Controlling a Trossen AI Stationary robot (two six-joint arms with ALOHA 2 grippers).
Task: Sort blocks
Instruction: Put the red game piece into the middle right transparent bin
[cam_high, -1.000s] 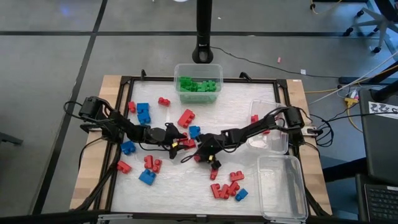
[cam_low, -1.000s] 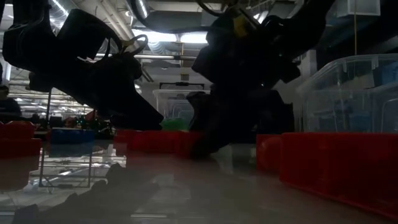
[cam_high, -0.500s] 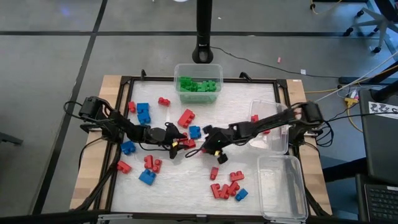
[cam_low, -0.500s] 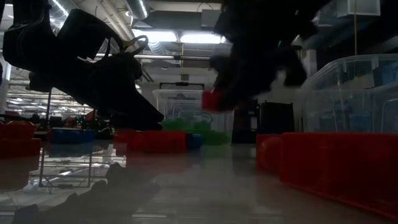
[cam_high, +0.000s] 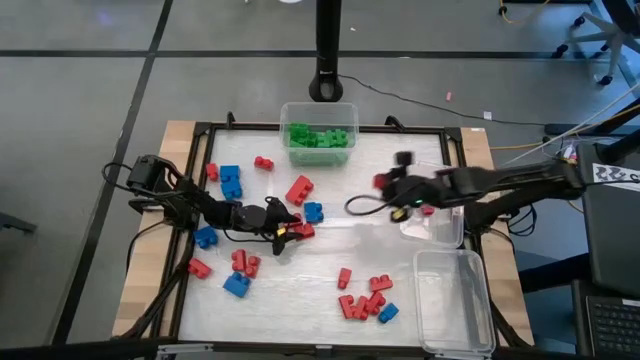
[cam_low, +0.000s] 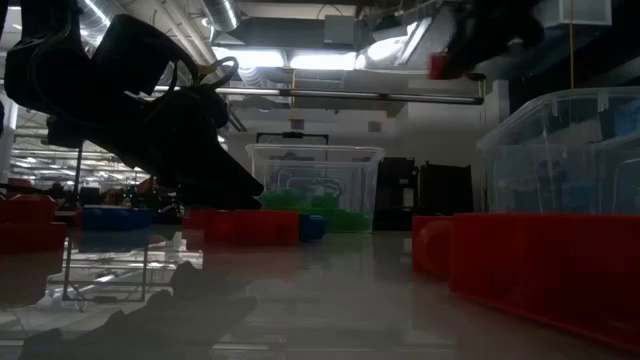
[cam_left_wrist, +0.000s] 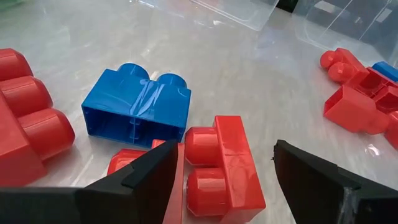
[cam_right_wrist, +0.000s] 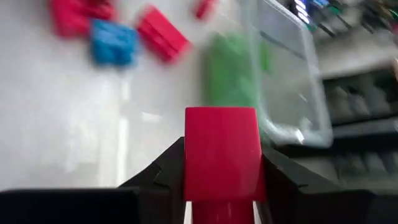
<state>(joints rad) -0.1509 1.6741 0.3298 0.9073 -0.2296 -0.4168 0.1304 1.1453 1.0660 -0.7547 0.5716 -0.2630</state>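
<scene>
The right gripper (cam_high: 385, 183) is clenched on a red block (cam_right_wrist: 222, 154), which fills the gap between its two dark fingers (cam_right_wrist: 163, 167) in the right wrist view. It hangs in the air above the table, just beside the farther clear tub and well apart from the tub of green blocks (cam_high: 319, 134); in the low view it shows high up with the red piece in it (cam_low: 438, 64).

The left gripper (cam_high: 290, 231) is released, its fingers (cam_left_wrist: 146, 176) spread wide and low on the table, straddling a red block (cam_left_wrist: 221, 168) without pinching it. A blue block (cam_left_wrist: 137, 111) lies just beyond that red one, touching or nearly touching it.

Farther from the green tub, more blocks are scattered on the white table (cam_high: 400, 150): blue pair (cam_high: 230, 181) and small red one (cam_high: 264, 162) near it, a red and blue cluster (cam_high: 365, 300) beside the empty clear tub (cam_high: 455, 300).
</scene>
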